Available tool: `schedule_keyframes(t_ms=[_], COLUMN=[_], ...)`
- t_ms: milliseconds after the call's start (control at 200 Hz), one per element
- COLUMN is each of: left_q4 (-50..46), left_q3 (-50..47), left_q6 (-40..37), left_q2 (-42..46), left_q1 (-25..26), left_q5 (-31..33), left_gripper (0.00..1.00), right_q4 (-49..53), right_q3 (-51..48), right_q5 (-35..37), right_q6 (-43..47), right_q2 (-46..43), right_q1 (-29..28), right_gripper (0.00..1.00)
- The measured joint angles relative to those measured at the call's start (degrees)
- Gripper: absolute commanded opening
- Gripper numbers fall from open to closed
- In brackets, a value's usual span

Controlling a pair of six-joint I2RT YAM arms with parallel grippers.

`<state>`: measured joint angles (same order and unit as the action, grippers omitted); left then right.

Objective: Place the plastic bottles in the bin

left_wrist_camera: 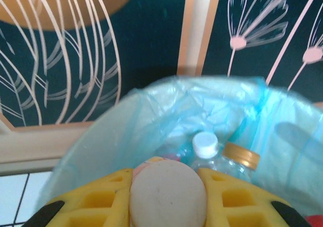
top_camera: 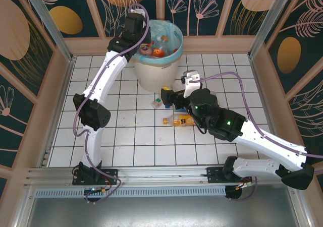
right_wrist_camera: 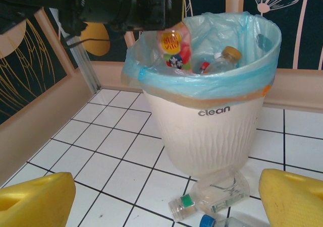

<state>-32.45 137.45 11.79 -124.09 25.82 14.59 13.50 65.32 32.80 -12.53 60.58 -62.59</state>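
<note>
Bin (right_wrist_camera: pixel 212 131), far centre, already holds bottles (right_wrist_camera: pixel 222 58). Ur left gripper (left_wrist_camera: pixel 168 202) clamps a pinkish bottle (right_wrist_camera: pixel 174 48) above its mouth: let go well inside rim. Right gripper (right_wrist_camera: pixel 164 199), jaws wide, hovers nr green-cap bottle (right_wrist_camera: pixel 217 194) at bin's base.

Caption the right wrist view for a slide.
Left gripper holding a pink plastic bottle over the round off-white bin.

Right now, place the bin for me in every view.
Top: bin at upper centre, on the tiles.
Left wrist: bin across the lower half, beneath the held bottle.
Right wrist: bin centre-right, "clean" on its wall.
Shared landmark: its blue liner.
</note>
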Motion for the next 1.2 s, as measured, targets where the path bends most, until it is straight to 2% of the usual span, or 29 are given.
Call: schedule_keyframes(t_ms=[455, 816, 1201], left_q4=[2.23, 1.88, 3.23], left_q3=[1.11, 1.09, -1.46], left_q6=[1.36, 2.38, 6.78], left_q2=[-3.08, -2.19, 5.68], left_q1=[-1.53, -2.45, -2.03], left_q5=[-4.94, -8.7, -16.72], left_gripper=[0.0, 0.0, 0.0], right_q4=[0.04, 0.04, 0.02], right_q3=[0.0, 0.0, 0.0], right_q5=[-0.85, -1.29, -1.4], right_q6=[-0.48, -0.46, -0.46], right_q2=[0.24, 1.49, 1.51], right_q1=[0.0, 0.02, 0.02], right_gripper=[0.94, 0.95, 0.95])
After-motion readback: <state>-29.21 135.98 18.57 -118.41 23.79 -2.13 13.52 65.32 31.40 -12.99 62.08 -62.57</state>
